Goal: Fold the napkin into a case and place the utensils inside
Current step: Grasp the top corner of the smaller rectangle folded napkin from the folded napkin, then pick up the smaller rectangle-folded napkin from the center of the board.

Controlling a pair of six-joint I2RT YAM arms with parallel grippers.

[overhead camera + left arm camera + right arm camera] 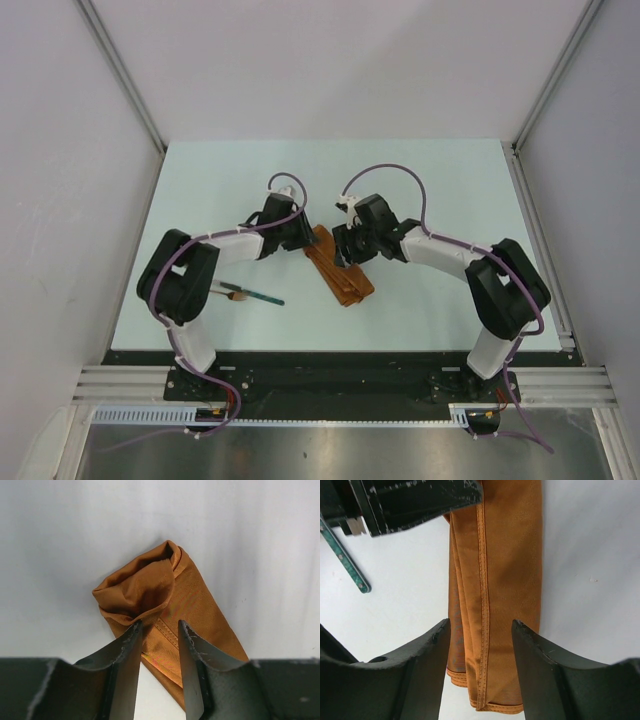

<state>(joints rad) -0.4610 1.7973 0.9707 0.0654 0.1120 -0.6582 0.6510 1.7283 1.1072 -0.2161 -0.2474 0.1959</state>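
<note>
Puffed-open case [338, 272] at left tool [157, 625] (grip unclear), right tool [480, 625] spread wide over it, utensils [250, 294] outside, leftward.

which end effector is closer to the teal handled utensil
Left: the left end effector is on the teal utensil's side of the case; the right end effector straddles it.
</note>
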